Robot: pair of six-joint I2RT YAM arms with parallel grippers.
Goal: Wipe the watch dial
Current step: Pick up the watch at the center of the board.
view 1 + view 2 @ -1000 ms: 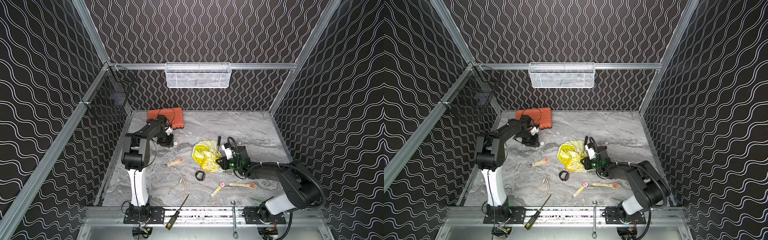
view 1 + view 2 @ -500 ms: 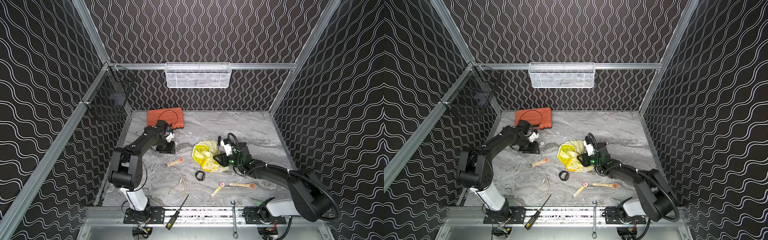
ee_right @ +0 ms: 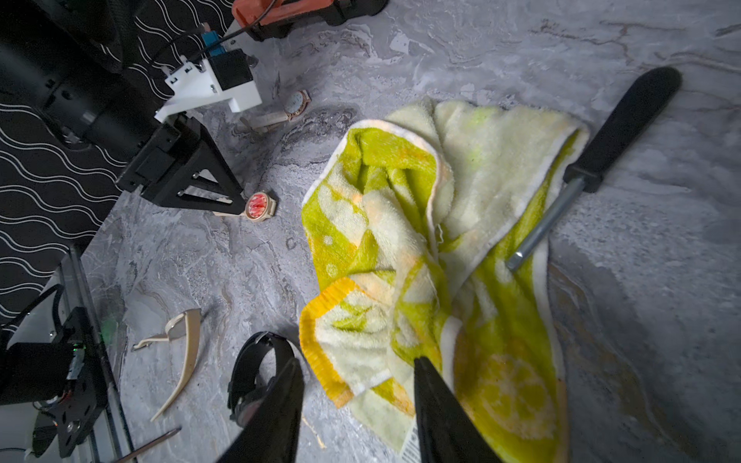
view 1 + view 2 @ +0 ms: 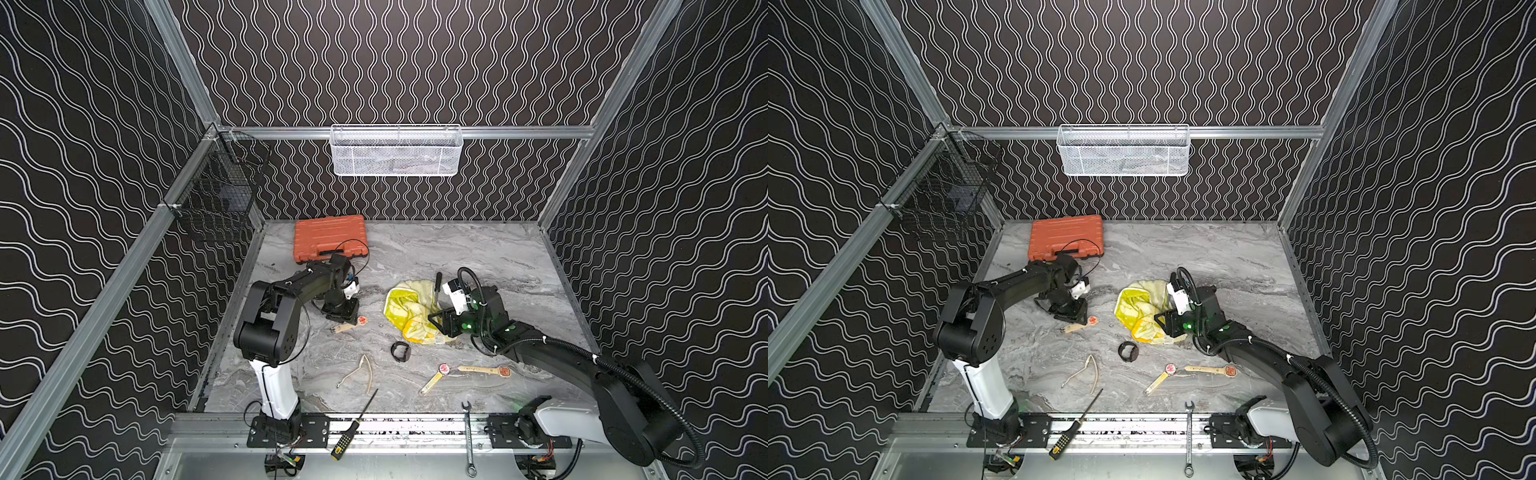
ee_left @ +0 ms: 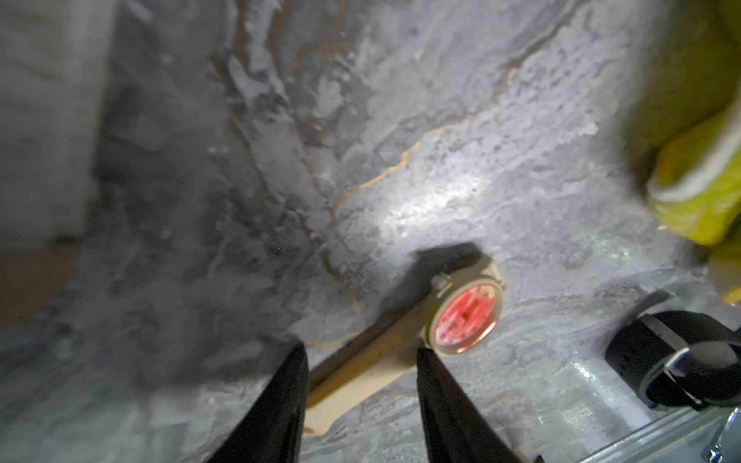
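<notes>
Black wavy-pattern enclosure, grey marble-look tabletop (image 4: 457,257), cluttered. Going by the layout, wiping hasn't started: cloth and watch lie apart and neither is held.

The target looks like the beige-strap wristwatch with the round red dial (image 5: 467,318). It lies flat, dial up, on the left arm's side of the table. It is near the crumpled yellow-green terry towel (image 3: 421,224) but not touching it.

Left gripper (image 5: 361,352) is down at the table right by the watch. Its jaws are partway open and straddle the strap just behind the case, with nothing clamped or lifted. The wrist view is blurred, so light contact with the strap can't be ruled out.

Right gripper (image 3: 356,362) hovers over the towel's near edge, jaws also partway open, empty. One finger sits above the towel hem, the other above a black looped wristband (image 3: 256,373) just beside the towel.

Left to do: secure the watch, grab the towel, bring cloth to dial, rub.

Dial: red face with pale streaks, beige bezel, small crown on the side. It is too soft to tell smudges from printed markings. Other red-dial watches (image 4: 444,368) lie near the front edge, so the target pick is a judgement from where the left gripper sits.
</notes>
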